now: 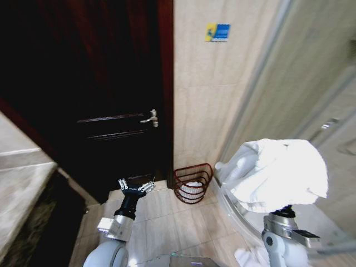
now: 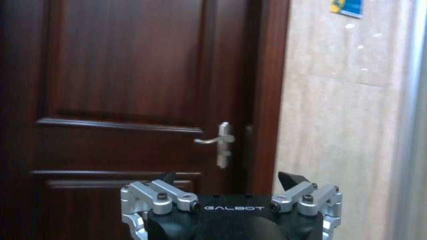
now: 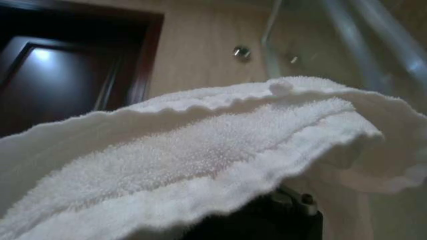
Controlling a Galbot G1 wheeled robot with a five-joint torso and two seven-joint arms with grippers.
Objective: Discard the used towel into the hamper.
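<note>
**Towel held up on the right, hamper ahead by the wall**

Nearest to us, the right gripper (image 1: 285, 210) sat under a bunched white towel (image 1: 278, 173), raised at our right side. We judged it carried the towel high to keep it off the floor on the way to the drop. The cloth draped right over the fingers, the jaws nearly shut on it, so we could not tell how much towel they gripped. In the right wrist view the towel (image 3: 200, 160) covered most of what lay ahead.

The left gripper (image 1: 136, 186) was held out low on our left, jaws wide and holding nothing, probably just idle.

Farther on, the hamper (image 1: 192, 183) stood on the tiled floor (image 1: 167, 217) against the beige wall (image 1: 206, 100), just beside the dark door (image 1: 100, 100). Something white lay inside; we could not make out what.
</note>
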